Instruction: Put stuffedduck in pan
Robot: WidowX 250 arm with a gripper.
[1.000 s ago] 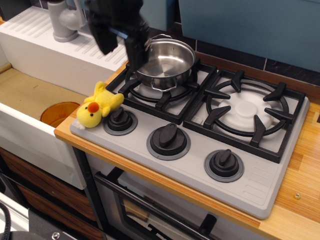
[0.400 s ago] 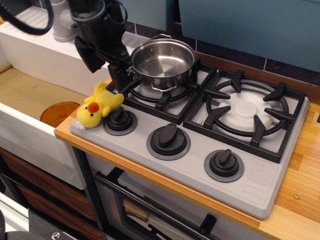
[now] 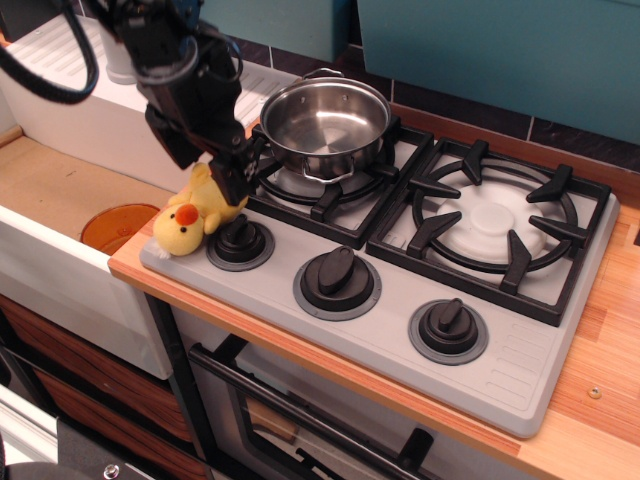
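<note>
The stuffedduck, yellow plush with an orange-red beak, lies on the front left corner of the stove, beside the leftmost knob. The pan, a shiny steel pot with loop handles, stands empty on the back left burner. My black gripper is open and low over the duck's rear end, with one finger on either side of its tail. Its right finger is close to the burner grate, just left of the pan. I cannot tell whether the fingers touch the duck.
A sink basin with an orange bowl lies to the left, below the counter edge. A grey faucet base stands behind the arm. The right burner and two more knobs lie to the right.
The gripper has moved left and down from above the pan's left rim to the duck's rear end. The duck and the pan have not moved.
</note>
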